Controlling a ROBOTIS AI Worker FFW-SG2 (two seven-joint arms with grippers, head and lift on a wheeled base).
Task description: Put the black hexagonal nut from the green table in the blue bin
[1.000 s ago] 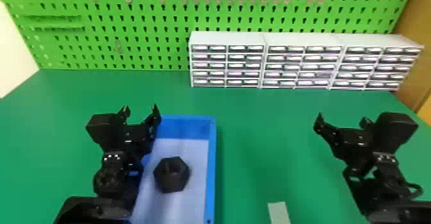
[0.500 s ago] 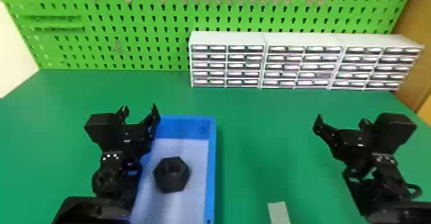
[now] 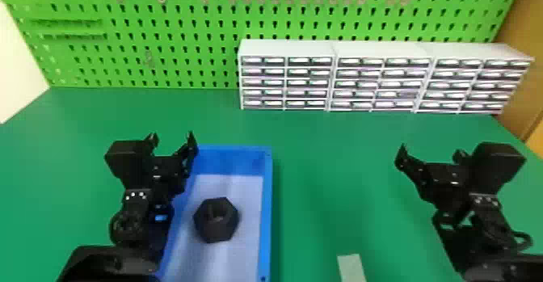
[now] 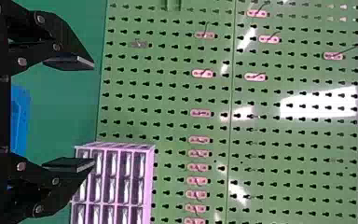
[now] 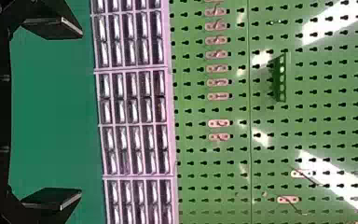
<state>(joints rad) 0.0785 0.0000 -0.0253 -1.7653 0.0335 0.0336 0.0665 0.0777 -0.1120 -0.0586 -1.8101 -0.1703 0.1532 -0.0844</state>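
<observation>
Above the green table (image 3: 315, 160), left claw (image 3: 171, 136) and right claw (image 3: 430, 152) point forward, spread apart.

Your left arm (image 3: 137, 212) and right arm (image 3: 491, 220) are black, with boxy housings (image 3: 501, 162) and pale dots (image 3: 133, 194) (tiny, you'll notice); silvery fasteners (image 4: 40, 18) stud your black, flat-padded fingers (image 4: 67, 46).

Nut (image 3: 216, 222) in bin (image 3: 266, 212) on table (image 3: 343, 172)

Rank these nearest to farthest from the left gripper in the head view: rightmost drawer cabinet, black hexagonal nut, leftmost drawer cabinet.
1. Black hexagonal nut, in the blue bin, right of the left gripper.
2. Leftmost drawer cabinet, back, somewhat right.
3. Rightmost drawer cabinet, back, far right.
</observation>
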